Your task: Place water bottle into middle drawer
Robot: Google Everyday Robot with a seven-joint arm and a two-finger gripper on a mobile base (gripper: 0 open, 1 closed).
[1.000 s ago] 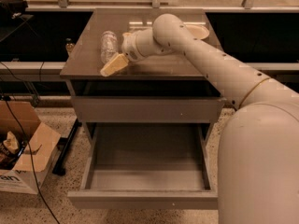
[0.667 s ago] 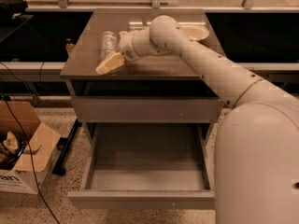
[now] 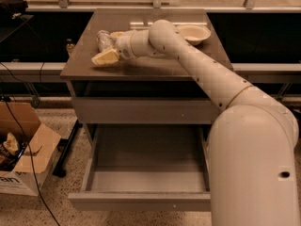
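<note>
Reaching across the counter (image 3: 155, 67), the gripper (image 3: 105, 47) sits near its left end, fingers (image 3: 106, 58) apart on either side of the water bottle (image 3: 103, 39) lying there. Below, the middle drawer (image 3: 141, 199) stands pulled open.

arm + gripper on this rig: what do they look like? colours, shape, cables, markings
Arm: smooth cream tubular shells, fattening to a bulky rounded segment nearest the camera. Small dark dots run along the shells, and there is a thin tan ring at one joint. No outside cables visible. Gripper, over the left part of the cabinet top by the water bottle: pale yellow, wedge-like.
</note>
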